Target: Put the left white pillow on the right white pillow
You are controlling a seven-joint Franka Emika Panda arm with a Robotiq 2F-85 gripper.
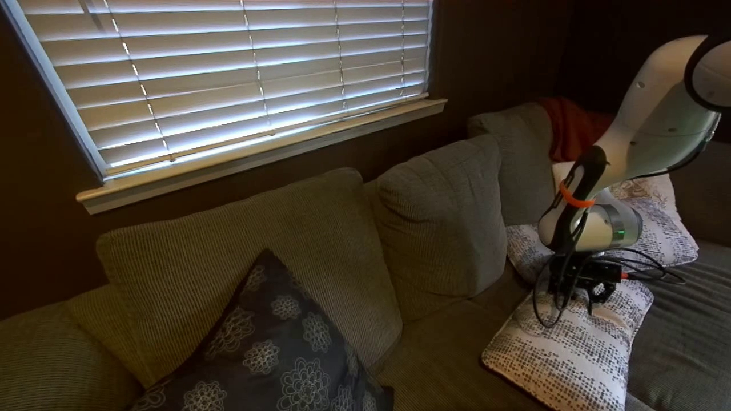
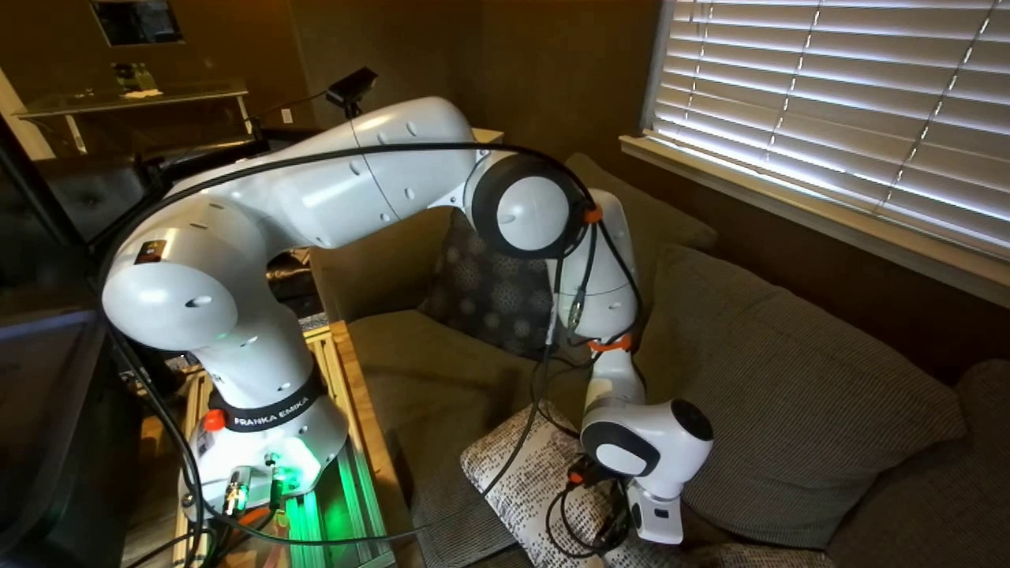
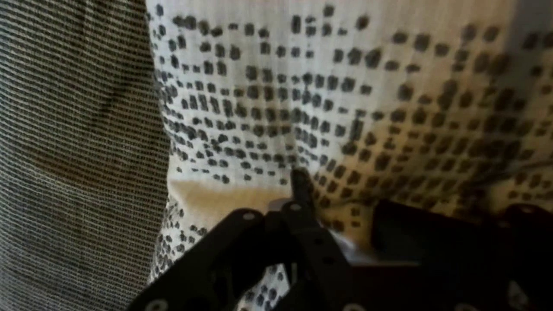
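Observation:
The left white pillow (image 1: 571,354) lies flat on the sofa seat, off-white with coarse dark speckles. It also shows in an exterior view (image 2: 521,457) and fills much of the wrist view (image 3: 259,95). The right white pillow (image 1: 665,237), paler with a finer print, lies behind it against the sofa, partly hidden by the arm; a strip shows at an exterior view's bottom edge (image 2: 765,557). My gripper (image 1: 578,302) points down onto the left white pillow. In the wrist view its fingers (image 3: 345,194) are apart, pressing into creased fabric, with fabric visible between them; the far finger is very dark.
A dark floral pillow (image 1: 285,348) leans on the sofa back, also seen in an exterior view (image 2: 497,276). Large grey back cushions (image 1: 440,222) line the wall. A cream patterned pillow (image 1: 657,185) and a red blanket (image 1: 571,128) are behind the arm. Loose cables (image 1: 562,297) hang round the gripper.

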